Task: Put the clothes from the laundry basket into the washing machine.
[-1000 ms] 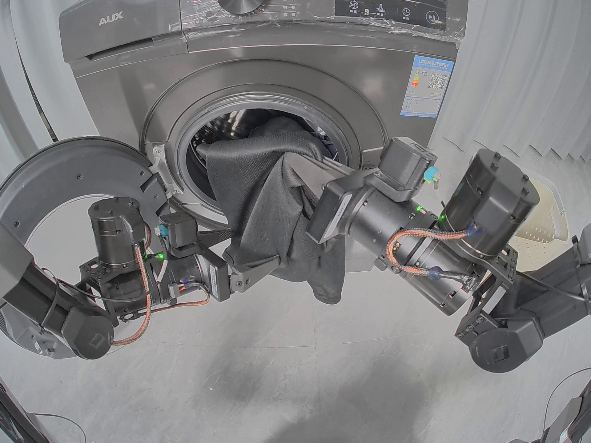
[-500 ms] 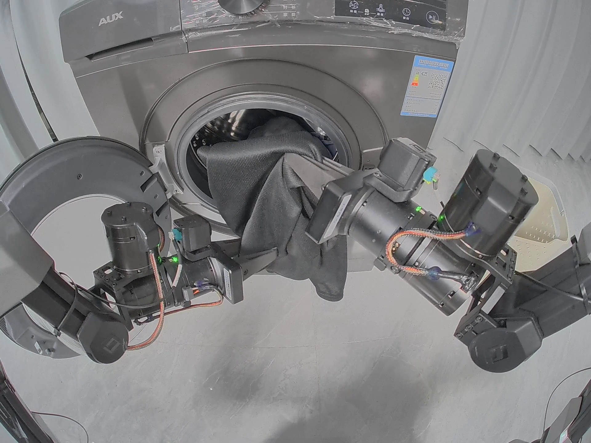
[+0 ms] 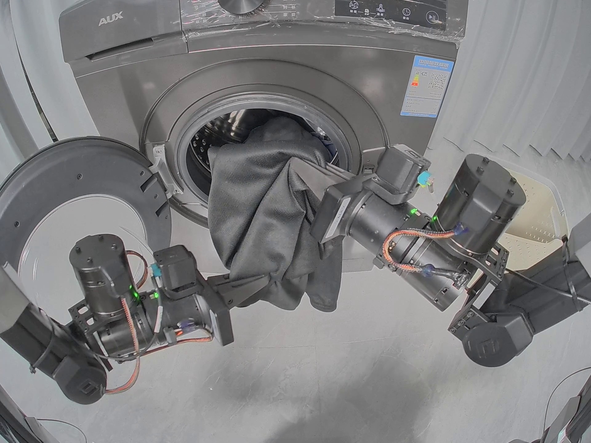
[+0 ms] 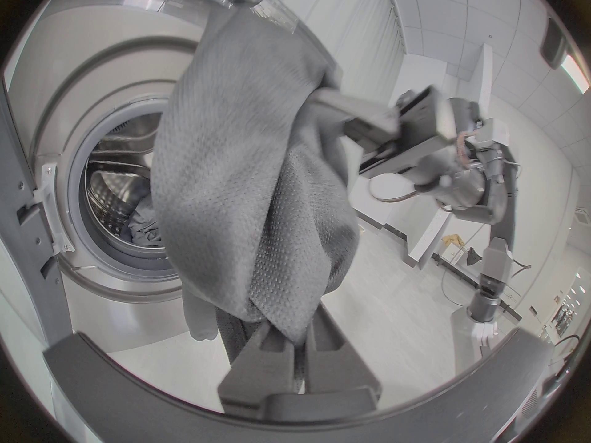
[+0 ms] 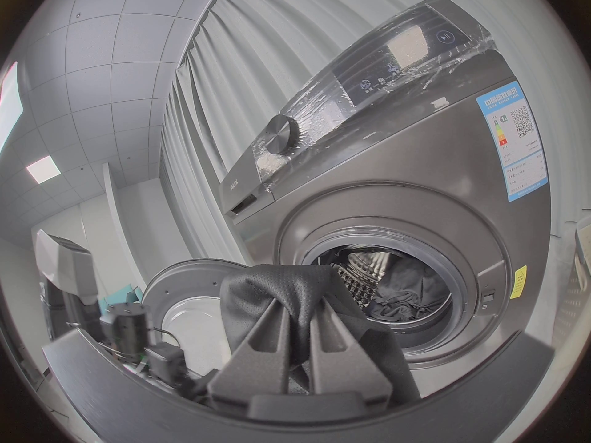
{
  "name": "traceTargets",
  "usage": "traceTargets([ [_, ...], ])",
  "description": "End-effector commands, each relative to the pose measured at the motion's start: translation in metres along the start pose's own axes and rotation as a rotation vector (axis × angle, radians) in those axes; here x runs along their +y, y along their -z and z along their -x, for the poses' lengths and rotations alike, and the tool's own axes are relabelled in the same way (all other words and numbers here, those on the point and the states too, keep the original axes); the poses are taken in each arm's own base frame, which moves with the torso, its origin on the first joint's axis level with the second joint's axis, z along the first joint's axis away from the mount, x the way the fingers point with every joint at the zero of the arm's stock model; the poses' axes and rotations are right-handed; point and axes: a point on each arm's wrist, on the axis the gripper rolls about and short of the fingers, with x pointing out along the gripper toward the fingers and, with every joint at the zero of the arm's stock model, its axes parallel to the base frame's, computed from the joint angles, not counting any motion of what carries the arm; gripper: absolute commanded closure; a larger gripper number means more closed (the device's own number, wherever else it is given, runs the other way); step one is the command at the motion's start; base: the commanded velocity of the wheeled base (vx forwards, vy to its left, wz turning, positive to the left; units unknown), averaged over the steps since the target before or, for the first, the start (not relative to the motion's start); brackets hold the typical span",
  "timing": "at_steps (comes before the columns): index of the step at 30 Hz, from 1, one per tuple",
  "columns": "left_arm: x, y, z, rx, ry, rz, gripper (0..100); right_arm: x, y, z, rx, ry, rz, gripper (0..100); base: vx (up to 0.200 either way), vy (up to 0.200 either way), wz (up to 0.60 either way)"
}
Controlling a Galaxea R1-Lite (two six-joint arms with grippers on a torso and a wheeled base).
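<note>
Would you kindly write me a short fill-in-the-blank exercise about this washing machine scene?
The door of the washing machine stands ___.
The left gripper and the right gripper both pinch the same grey ___.
The cream laundry basket sits on the robot's ___ side.
Missing words: open; garment; right.

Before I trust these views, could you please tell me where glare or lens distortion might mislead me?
Head view: the plastic film on the washing machine throws glare streaks. Left wrist view: fisheye bows the machine's front, corners go dark, and the grey cloth in the left gripper hides part of the drum. Right wrist view: same bowing; the film glares white.
</note>
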Motion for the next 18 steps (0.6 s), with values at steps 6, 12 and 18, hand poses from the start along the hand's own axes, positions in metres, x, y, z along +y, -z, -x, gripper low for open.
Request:
traceTargets([
  [6,-0.029,-0.019,0.055,-0.088,0.029,-0.03,100,-0.012,0.009,-0.003,0.02,0.036,0.012,100,0.0,0.0,0.0],
  [12,-0.028,-0.013,0.05,-0.056,0.021,-0.014,100,-0.012,0.01,-0.002,0.023,0.035,0.012,100,0.0,0.0,0.0],
  [18,-0.023,0.005,0.042,0.023,0.001,0.021,0,-0.008,0.009,-0.002,0.019,0.024,0.009,100,0.0,0.0,0.0],
])
